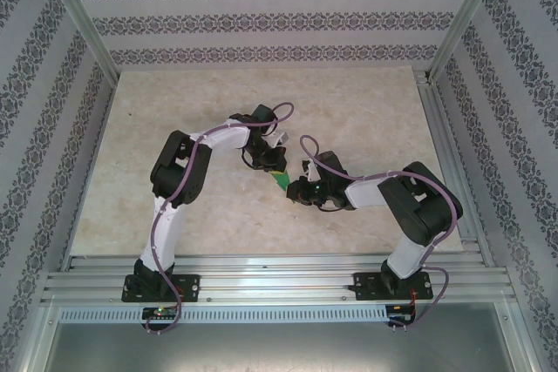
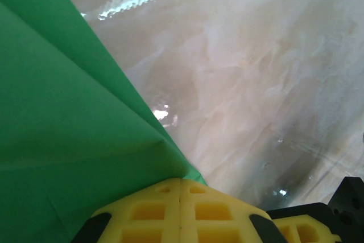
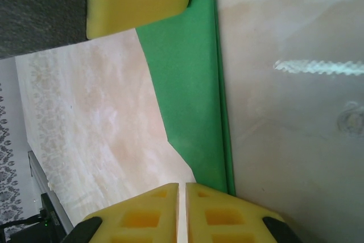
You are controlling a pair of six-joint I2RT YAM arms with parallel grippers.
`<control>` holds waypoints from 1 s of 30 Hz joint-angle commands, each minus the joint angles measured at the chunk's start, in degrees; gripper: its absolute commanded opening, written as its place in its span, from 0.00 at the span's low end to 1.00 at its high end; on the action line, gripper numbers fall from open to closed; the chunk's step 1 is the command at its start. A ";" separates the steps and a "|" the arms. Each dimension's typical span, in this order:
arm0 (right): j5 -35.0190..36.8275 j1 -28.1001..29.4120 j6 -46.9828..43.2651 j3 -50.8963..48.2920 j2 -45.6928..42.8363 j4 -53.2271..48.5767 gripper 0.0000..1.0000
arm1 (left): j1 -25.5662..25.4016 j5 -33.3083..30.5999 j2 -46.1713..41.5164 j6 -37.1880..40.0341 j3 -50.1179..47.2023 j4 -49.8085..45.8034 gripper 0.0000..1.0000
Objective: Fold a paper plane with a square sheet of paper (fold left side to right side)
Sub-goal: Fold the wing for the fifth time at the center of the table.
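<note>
Green paper plane (image 1: 282, 182) lies partly visible between both end effectors.

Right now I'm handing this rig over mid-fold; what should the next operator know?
Left gripper: fingers shut, tips against the green paper; pinching or pressing, cannot tell.
Right gripper: fingers slightly open, tips at the paper's opposite end, same doubt.
Paper: near the middle of the table, between both grippers, already folded into layers with a slanted edge.
Left to do: check the crease, then the remaining folds; no finished dart shape is visible yet.
</note>
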 commanded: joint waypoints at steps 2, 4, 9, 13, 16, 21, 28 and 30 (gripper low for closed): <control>1.83 1.47 -1.85 -1.44 2.77 -8.57 0.12 | 1.13 -4.19 2.55 1.71 -1.00 2.01 0.00; 1.59 1.50 -2.73 -0.49 1.94 -10.55 0.13 | 1.35 -4.91 2.97 2.03 -0.79 1.76 0.00; -1.59 0.39 -2.87 0.69 -2.92 -11.92 0.14 | 1.56 -6.25 3.65 2.70 -0.58 1.32 0.00; -3.43 -1.71 -2.65 2.82 -9.17 -15.01 0.14 | 1.56 -6.15 3.46 3.14 -1.42 1.37 0.00; -3.42 -2.92 -1.72 4.48 -10.05 -14.95 0.13 | 1.56 -6.27 3.14 3.35 -2.06 1.61 0.00; -1.29 -3.25 0.71 7.57 -4.57 -11.06 0.08 | 1.52 -6.44 3.02 3.28 -2.61 1.83 0.00; -1.38 -3.13 2.14 10.90 2.07 -7.32 0.07 | 1.48 -6.83 2.65 3.49 -2.46 1.24 0.00; -1.69 -3.05 2.58 11.40 3.36 -6.34 0.07 | 1.51 -6.72 2.65 3.47 -2.43 1.15 0.00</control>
